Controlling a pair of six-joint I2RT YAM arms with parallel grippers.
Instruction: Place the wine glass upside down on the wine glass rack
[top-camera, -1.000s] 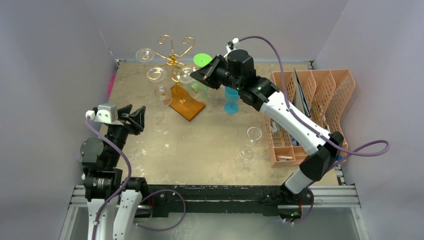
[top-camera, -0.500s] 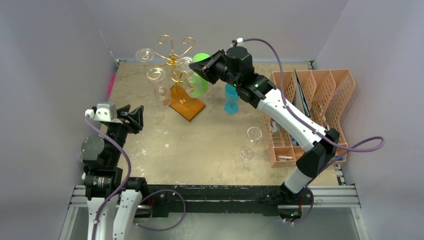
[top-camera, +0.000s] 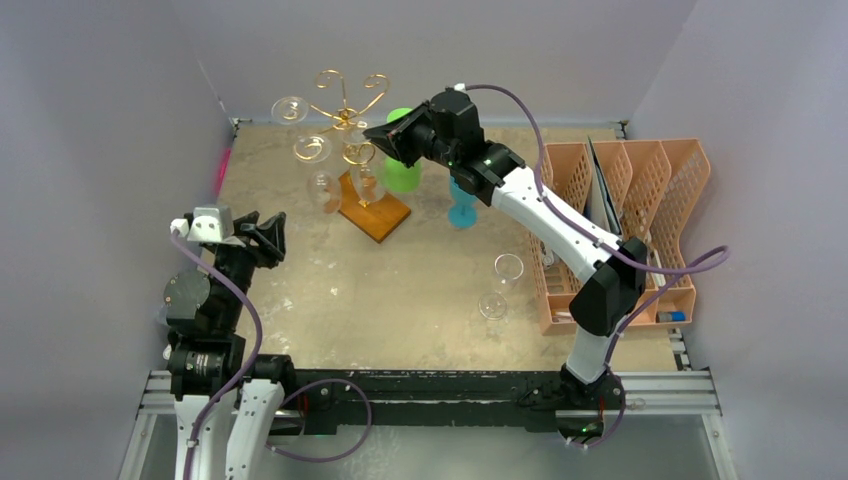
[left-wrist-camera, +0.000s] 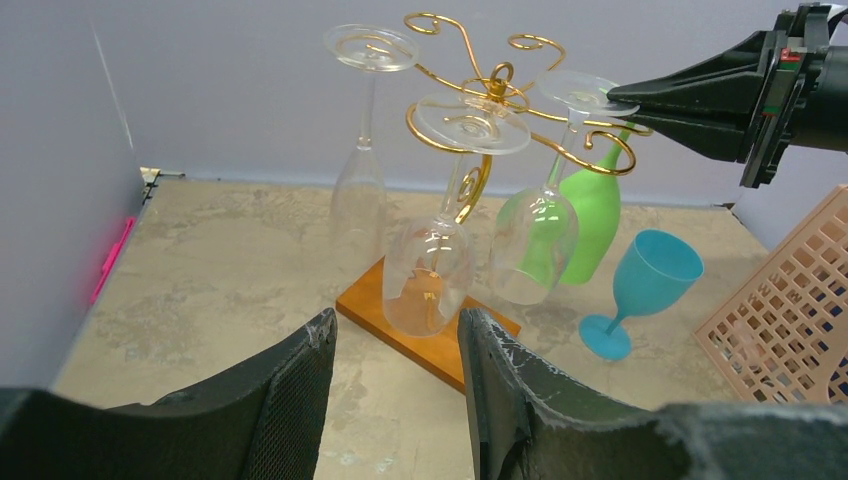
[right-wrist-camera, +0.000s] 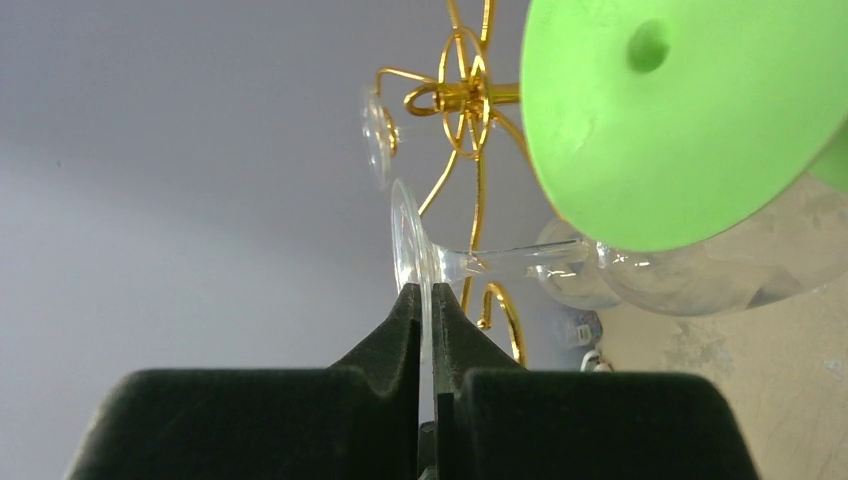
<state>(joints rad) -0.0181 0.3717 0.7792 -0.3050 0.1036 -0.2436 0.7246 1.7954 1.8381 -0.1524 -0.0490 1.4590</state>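
Mid-hang: pinching the foot rim of the clear wine glass in the right claw, pressed together on that thin disc, at the 3 o'clock side of the wine glass rack, itself at 11 o'clock on the tabletop. Pointing bowl down and foot up, long axis near upright with a slight lean. Cannot tell whether seated in the curl. Next, probably: slide the stem home, then let go gently, with the left claw half spread on nothing at 8 o'clock
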